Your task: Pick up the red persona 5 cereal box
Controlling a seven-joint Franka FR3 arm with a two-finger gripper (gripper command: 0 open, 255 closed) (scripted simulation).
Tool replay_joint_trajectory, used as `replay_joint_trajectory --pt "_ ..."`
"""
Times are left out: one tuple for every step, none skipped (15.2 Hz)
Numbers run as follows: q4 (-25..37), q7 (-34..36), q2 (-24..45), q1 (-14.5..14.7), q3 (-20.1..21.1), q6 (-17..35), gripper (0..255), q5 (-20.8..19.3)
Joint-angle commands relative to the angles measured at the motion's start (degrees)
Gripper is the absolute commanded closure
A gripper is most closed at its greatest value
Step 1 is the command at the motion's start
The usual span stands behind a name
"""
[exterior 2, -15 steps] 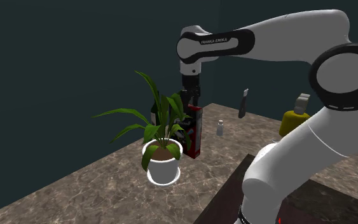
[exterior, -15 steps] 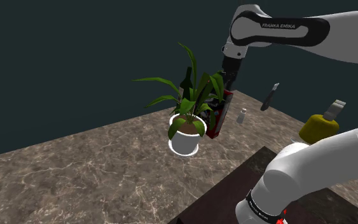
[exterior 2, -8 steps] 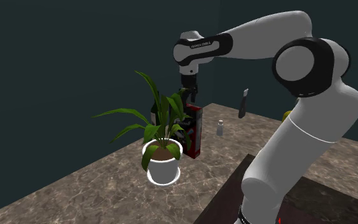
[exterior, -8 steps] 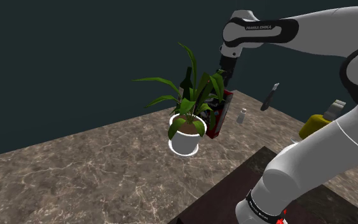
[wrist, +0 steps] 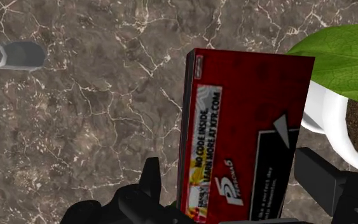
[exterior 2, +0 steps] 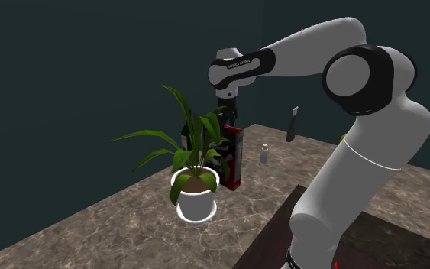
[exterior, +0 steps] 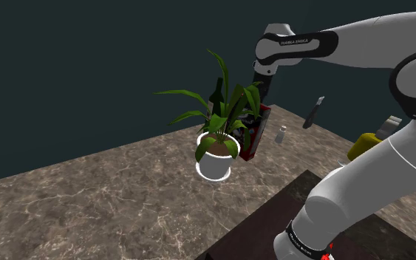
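The red cereal box point(exterior: 253, 137) stands upright on the marble-patterned counter point(exterior: 110, 199), just behind a potted plant. In the second exterior view the box point(exterior 2: 234, 160) stands at the plant's right. My gripper point(exterior: 259, 103) hangs straight above the box's top, pointing down, and the gripper point(exterior 2: 227, 122) sits right at the box's upper end. In the wrist view the box point(wrist: 247, 127) lies between my fingers. The gripper point(wrist: 231, 175) is open, with one finger point(wrist: 151, 181) off one side of the box and the other near the opposite side. I see no clasp on the box.
A white pot point(exterior: 214, 164) with long green leaves point(exterior: 224, 111) crowds the box; one leaf point(wrist: 339, 57) reaches near the gripper. A small shaker point(exterior: 281, 134) stands past the box, and a dark bottle point(exterior: 216, 94) behind the plant. A yellow bottle point(exterior: 364, 146) is at the shoulder view's right.
The arm's upper links have swung toward the left in both exterior views and folded in closer. The hand has stayed over the box's top. The box and plant have not moved.
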Motion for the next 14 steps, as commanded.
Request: replay_joint_trajectory --pt "-0.52 -0.01 0.11 -0.02 -0.05 0.65 0 -0.01" --pt "-0.61 0.01 0.13 -0.01 -0.05 0.76 255 0.00" --pt "-0.51 -0.01 0.17 -0.01 -0.06 0.70 255 0.01" --pt "-0.52 0.00 0.17 0.00 -0.05 0.71 255 0.02" --pt "-0.49 -0.01 0.19 0.00 -0.05 0.70 255 0.02" --pt "-0.50 0.01 0.18 0.00 -0.05 0.70 255 0.02" --pt "-0.45 0.00 0.21 0.00 -0.05 0.67 255 0.03" --pt "-0.44 -0.02 0.22 -0.01 -0.06 0.68 255 0.03" --pt "-0.49 -0.01 0.19 -0.01 -0.06 0.70 255 0.02" --pt "-0.51 0.02 0.14 0.00 -0.03 0.67 255 0.01" --pt "-0.52 -0.01 0.11 -0.02 -0.05 0.65 255 0.00" --pt "0.18 -0.02 0.04 0.00 0.00 -0.12 255 0.01" --pt "0.90 -0.03 -0.02 0.02 0.04 -0.90 255 0.03" --pt "1.64 -0.05 -0.05 0.04 0.08 -1.67 255 0.05"
